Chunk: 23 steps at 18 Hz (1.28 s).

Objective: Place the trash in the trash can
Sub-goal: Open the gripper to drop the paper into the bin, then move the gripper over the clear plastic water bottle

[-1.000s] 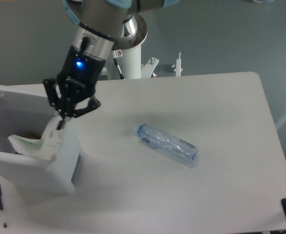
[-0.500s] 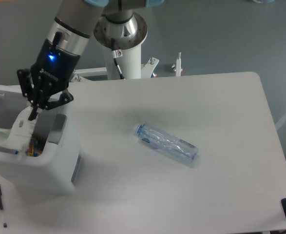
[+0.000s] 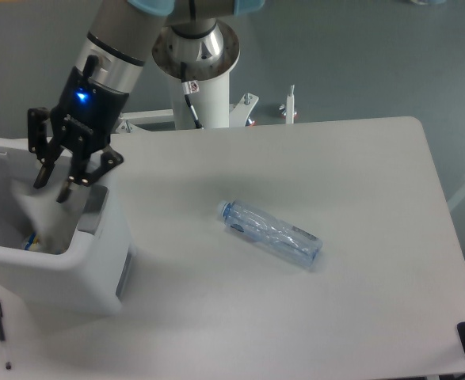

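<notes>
A: Over the trash can (image 3: 97, 273), pincer (image 3: 51, 190) spread; carton (image 3: 43, 220), blurred, dropping inside.
B: Lift straight, clear the rim. Bottle (image 3: 272, 235) lies mid-tabletop (image 3: 359, 174); grip its middle.

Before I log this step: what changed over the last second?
The gripper carried the white carton leftward from the bin's near wall to over the trash can, then opened and let it go; the carton now shows as a blur dropping inside. The water bottle and the pen stayed put on the table.
</notes>
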Each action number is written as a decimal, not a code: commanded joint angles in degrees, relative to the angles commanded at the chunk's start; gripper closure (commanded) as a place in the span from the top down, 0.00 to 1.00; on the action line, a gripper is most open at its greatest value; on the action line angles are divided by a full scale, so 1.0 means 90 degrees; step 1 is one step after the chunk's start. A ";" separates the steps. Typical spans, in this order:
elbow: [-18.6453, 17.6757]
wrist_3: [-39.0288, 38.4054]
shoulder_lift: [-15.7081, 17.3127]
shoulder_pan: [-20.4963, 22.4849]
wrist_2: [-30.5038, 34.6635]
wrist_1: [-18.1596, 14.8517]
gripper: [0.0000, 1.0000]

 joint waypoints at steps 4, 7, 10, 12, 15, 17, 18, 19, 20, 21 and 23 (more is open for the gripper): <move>0.0020 -0.0068 0.0000 0.0390 0.0000 0.0010 1.00; 0.0088 -0.0156 -0.0058 0.0693 -0.0010 0.0010 1.00; 0.0107 -0.0166 -0.0068 0.0986 -0.0029 0.0010 1.00; 0.0107 -0.0263 -0.0165 0.1114 -0.0010 0.0000 1.00; 0.0185 -0.0936 -0.0390 0.1212 0.0010 0.0000 1.00; 0.0225 -0.1190 -0.0663 0.1367 0.0223 -0.0019 1.00; 0.0138 -0.1346 -0.0703 0.1455 0.0563 -0.0029 1.00; 0.0069 -0.1531 -0.0703 0.1485 0.0866 -0.0029 1.00; 0.0078 -0.1804 -0.0722 0.1495 0.1004 -0.0020 1.00; 0.0117 -0.2135 -0.0771 0.1485 0.1064 -0.0020 1.00; 0.0224 -0.2479 -0.1015 0.1495 0.1268 -0.0020 1.00</move>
